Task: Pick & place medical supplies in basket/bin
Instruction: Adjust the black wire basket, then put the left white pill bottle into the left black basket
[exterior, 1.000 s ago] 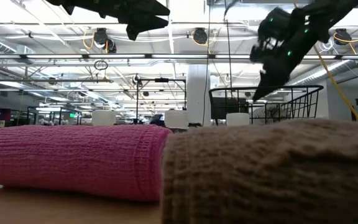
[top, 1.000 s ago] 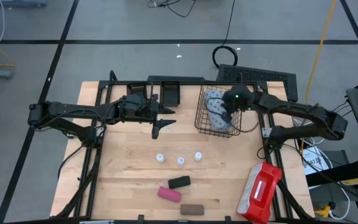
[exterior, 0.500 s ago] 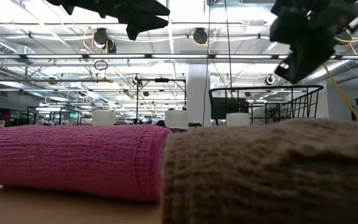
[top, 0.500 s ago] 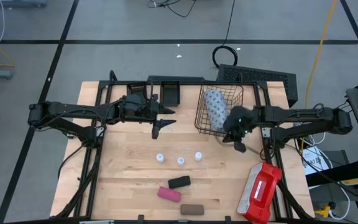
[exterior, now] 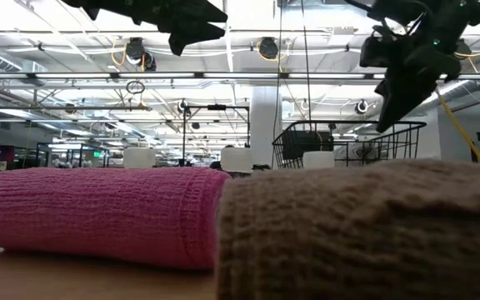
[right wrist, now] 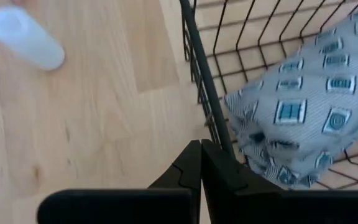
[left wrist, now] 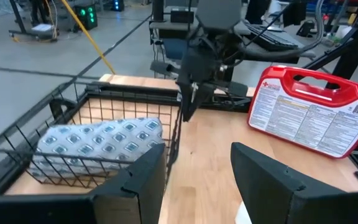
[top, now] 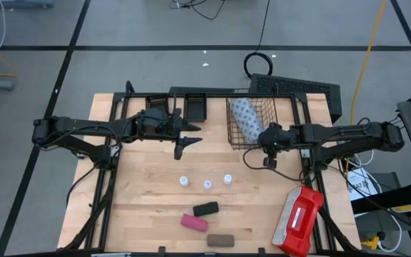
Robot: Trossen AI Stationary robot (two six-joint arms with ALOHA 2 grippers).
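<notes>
The black wire-mesh basket (top: 252,123) stands near the table's far right, and the pale blue-grey dotted pack (top: 244,118) lies on its floor. My right gripper (top: 265,161) is shut, pointing down just outside the basket's near right corner (left wrist: 179,112). My left gripper (top: 184,145) waits open, high over the far left. Three white vials (top: 207,185) stand mid-table. The black block (top: 205,209), the pink block (top: 194,223) and the brown block (top: 220,240) lie near the near edge. In the low view the pink block (exterior: 98,212) and the brown block (exterior: 365,233) fill the foreground. My right gripper stands with its shut fingers (right wrist: 216,163) right beside the basket's rim wire (right wrist: 205,93) at the near right corner, coming from above and pointing down. I cannot tell whether the fingers touch the wire.
A large red-and-white case (top: 298,220) lies at the near right corner. Small black trays (top: 195,107) sit at the far edge between the arms. One vial (right wrist: 27,37) shows on bare wood in the right wrist view. Bare wood lies between the vials and the basket.
My right gripper has moved across from over the pack, leaving the pack inside the basket, to just outside the basket's near right corner. The basket, with the pack in it, has shifted a little toward the far edge.
</notes>
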